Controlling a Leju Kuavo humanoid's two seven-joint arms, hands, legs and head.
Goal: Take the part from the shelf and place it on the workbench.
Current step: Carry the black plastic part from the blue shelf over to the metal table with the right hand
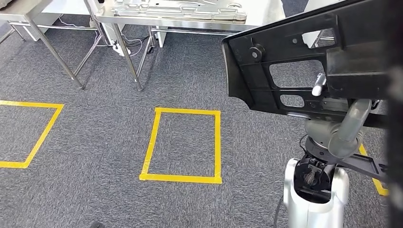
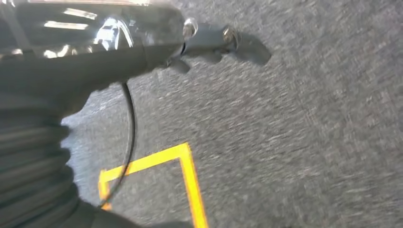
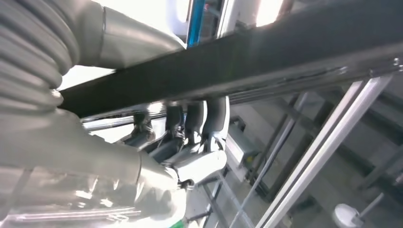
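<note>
Black moulded plastic panel part, clamped edge-on in right robot hand, could swing and slip (left robot hand curled empty) before the steel counter.

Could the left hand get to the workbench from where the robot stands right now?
Probably not. The left hand hangs over grey carpet, and the workbench stands far ahead, beyond the yellow tape rectangle. The right hand holds the black part.

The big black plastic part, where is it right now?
The big black plastic part is at the right of the head view, held up off the grey carpet by the right hand, to the right of the yellow tape rectangle.
</note>
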